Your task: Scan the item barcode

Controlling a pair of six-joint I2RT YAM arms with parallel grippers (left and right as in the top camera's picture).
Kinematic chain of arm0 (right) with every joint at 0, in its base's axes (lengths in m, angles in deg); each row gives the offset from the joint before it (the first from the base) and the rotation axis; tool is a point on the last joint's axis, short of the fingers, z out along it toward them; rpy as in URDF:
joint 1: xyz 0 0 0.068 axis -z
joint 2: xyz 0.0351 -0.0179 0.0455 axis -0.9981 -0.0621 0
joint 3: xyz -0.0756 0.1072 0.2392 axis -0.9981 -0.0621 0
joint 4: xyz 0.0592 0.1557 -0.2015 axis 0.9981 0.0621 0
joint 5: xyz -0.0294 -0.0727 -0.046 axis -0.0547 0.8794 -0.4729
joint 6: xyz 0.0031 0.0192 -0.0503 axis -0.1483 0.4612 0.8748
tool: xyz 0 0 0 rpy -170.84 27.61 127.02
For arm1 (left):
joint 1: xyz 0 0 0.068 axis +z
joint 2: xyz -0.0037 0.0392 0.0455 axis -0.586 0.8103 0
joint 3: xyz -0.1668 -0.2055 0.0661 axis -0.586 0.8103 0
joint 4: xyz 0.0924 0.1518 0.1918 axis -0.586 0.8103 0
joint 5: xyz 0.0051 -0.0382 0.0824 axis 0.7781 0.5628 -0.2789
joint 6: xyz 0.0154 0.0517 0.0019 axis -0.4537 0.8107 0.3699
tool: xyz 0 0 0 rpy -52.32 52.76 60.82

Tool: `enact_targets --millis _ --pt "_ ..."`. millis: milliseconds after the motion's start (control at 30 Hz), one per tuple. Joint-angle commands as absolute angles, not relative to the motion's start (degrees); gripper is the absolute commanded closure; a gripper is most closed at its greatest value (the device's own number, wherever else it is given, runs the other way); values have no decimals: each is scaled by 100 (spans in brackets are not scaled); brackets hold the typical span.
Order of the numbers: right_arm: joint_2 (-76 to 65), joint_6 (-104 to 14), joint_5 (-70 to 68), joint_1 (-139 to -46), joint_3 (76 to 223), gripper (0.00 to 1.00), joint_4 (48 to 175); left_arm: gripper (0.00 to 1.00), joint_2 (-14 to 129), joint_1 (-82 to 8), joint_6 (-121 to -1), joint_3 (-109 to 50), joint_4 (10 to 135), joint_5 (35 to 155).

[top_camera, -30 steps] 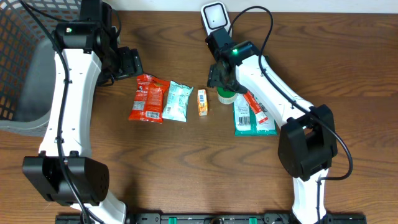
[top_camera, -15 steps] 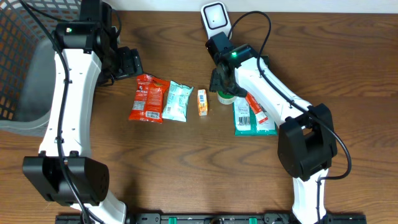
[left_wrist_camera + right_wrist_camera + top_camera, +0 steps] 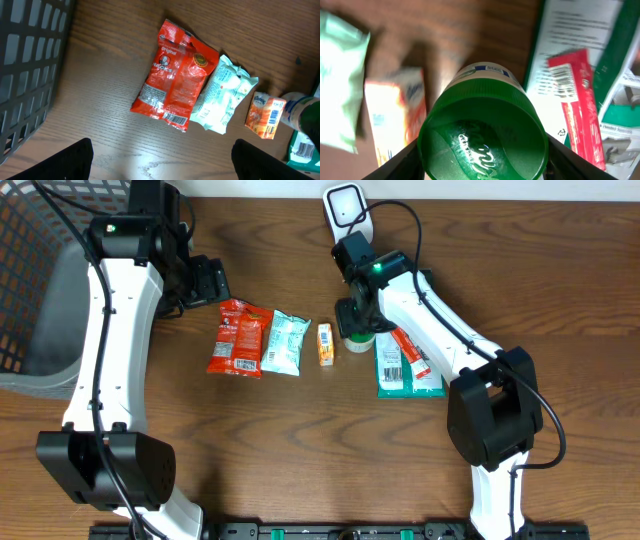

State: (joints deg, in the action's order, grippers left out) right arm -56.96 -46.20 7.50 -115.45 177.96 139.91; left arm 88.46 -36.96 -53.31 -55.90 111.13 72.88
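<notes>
Your bottle (image 3: 482, 125) has a glossy green cap with raised script, and a white label with blue print shows below it. It stands upright on the desk (image 3: 300, 440), long axis vertical, cap facing the right wrist camera. The orange box (image 3: 325, 344) is just beside it on one side, and the green-white pack (image 3: 405, 375) carrying a red stick (image 3: 412, 352) is on the other.

The right end effector (image 3: 482, 160) straddles the cap. From here you cannot tell whether its fingers (image 3: 402, 167) are clamped or just short of it. The scanner (image 3: 346, 207) sits beyond, at the far edge.

The left end effector (image 3: 162, 160) hangs with its fingers wide apart and empty, near the red packet (image 3: 175, 75) and the pale pouch (image 3: 222, 95), beside the basket (image 3: 30, 60).
</notes>
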Motion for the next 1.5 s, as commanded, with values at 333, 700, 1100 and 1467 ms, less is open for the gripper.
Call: enact_targets --millis 333,700,1100,1467 --pt "-5342 -1980 1568 -11618 17868 19 14410 11 8859 -3683 -5320 -5583 11126 7177" --pt "-5161 -6544 691 -11567 18065 1 14614 11 8859 -3683 -5320 -5583 11126 7179" --pt "-5281 -9781 1301 -11687 18036 1 14369 11 8859 -3683 -5320 -5583 11126 7177" --pt "-5397 -10332 1303 -11773 17523 1 13877 11 8859 -3683 -5320 -5583 11126 7179"
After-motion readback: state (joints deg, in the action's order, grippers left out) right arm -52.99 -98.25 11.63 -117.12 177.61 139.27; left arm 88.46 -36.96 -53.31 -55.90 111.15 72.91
